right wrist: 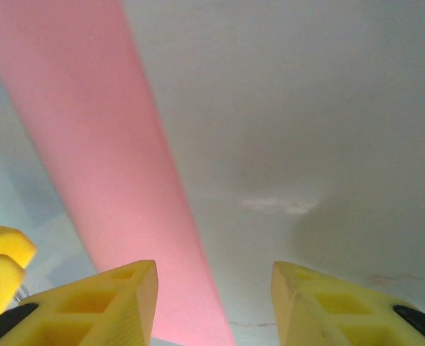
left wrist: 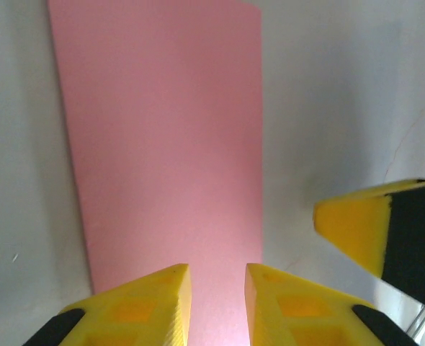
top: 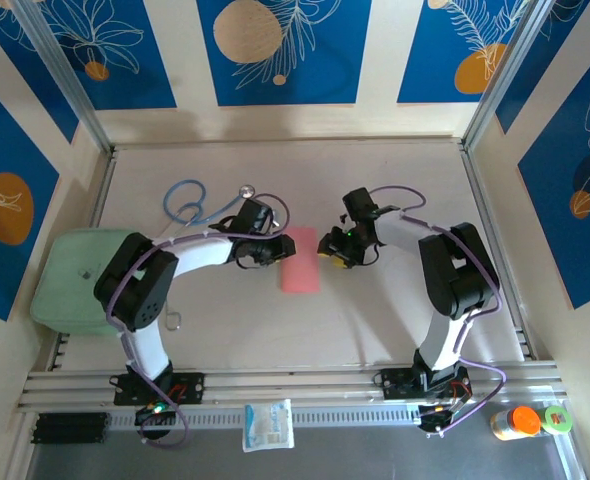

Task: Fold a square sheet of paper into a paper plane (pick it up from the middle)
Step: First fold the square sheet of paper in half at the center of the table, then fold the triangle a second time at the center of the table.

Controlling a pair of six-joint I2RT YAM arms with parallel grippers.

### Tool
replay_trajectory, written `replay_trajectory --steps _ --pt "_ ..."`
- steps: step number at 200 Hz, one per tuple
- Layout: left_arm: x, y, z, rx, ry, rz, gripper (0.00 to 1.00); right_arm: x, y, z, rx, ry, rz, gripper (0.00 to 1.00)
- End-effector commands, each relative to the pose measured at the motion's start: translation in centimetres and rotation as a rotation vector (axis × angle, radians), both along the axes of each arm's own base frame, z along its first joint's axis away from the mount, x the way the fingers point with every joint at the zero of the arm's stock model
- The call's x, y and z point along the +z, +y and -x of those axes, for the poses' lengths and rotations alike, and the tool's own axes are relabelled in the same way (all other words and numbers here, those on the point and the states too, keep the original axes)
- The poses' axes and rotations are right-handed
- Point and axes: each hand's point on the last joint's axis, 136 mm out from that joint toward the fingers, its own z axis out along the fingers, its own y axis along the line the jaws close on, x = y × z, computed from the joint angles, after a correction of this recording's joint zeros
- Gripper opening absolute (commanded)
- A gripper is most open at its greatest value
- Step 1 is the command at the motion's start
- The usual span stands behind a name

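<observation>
We see a blue stethoscope [top: 197,203], a green pad [top: 70,280] on the left and a white packet [top: 268,425] in front.

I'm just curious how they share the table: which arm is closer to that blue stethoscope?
Left. The left arm ends just right of the blue stethoscope, slightly nearer the bases; the right arm ends farther right, beyond the pink paper.
</observation>
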Motion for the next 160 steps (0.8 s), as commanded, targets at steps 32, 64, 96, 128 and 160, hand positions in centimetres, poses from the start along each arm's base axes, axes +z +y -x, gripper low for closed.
replay_trajectory --steps 32,64,96,128,160 --pt "-1.4 -0.2 -3.0 0.047 -0.003 -0.058 0.25 0.6 -0.1 0.4 -0.024 -0.017 -0.048 0.56" --pt "-1.9 -0.2 -3.5 0.062 -0.005 -0.071 0.24 0.7 0.1 0.4 -0.025 -0.017 -0.056 0.56" --pt "-1.3 -0.2 -3.4 0.058 -0.008 -0.063 0.24 0.4 0.4 0.5 -0.02 -0.001 -0.073 0.54" --pt "-0.9 0.3 -3.5 0.07 -0.021 -0.077 0.24 0.4 0.6 0.2 -0.015 0.001 -0.079 0.52" --pt "-2.2 0.9 -3.1 0.078 0.012 -0.088 0.24 0.3 0.7 0.3 -0.009 -0.001 -0.082 0.52"
